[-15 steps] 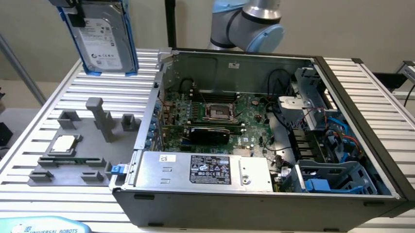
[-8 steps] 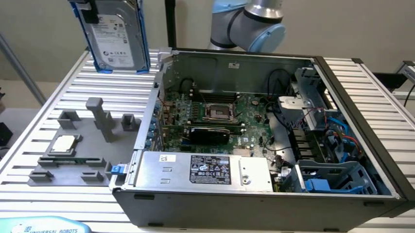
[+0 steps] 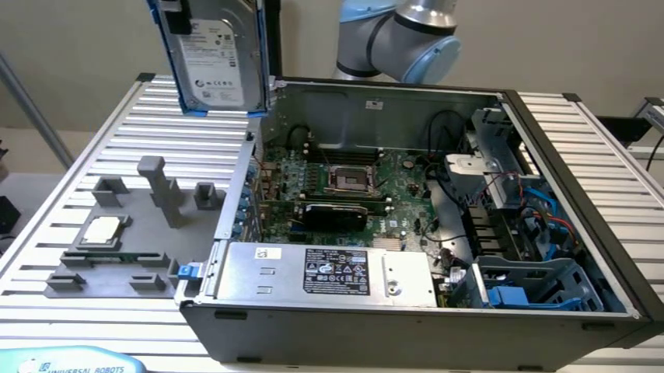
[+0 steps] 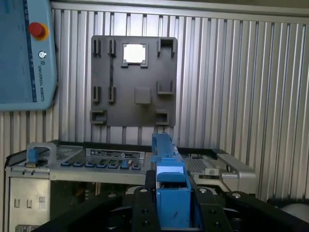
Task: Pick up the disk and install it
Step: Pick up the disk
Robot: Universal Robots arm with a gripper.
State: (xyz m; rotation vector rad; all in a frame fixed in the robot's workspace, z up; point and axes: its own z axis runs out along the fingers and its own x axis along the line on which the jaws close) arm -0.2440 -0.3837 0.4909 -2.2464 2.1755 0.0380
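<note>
The disk [image 3: 213,58], a silver-grey drive with a white label in a bright blue carrier frame, hangs upright in the air. It is above the far corner of the open computer case [image 3: 581,179], at the exterior view's left. In the wrist view my gripper [image 4: 173,208] is shut on the disk [image 4: 169,186]. Its black fingers [image 4: 141,208] press on either side of the blue frame edge. The disk touches neither the table nor the case.
Inside the case lie the motherboard [image 3: 343,179], a power supply [image 3: 311,272] and a blue drive cage [image 3: 529,284]. A grey fixture plate [image 3: 155,233] with a small silver chip [image 3: 101,230] sits on the ribbed table. A teach pendant [image 4: 24,53] lies at the near edge. The arm's elbow [image 3: 405,39] is behind the case.
</note>
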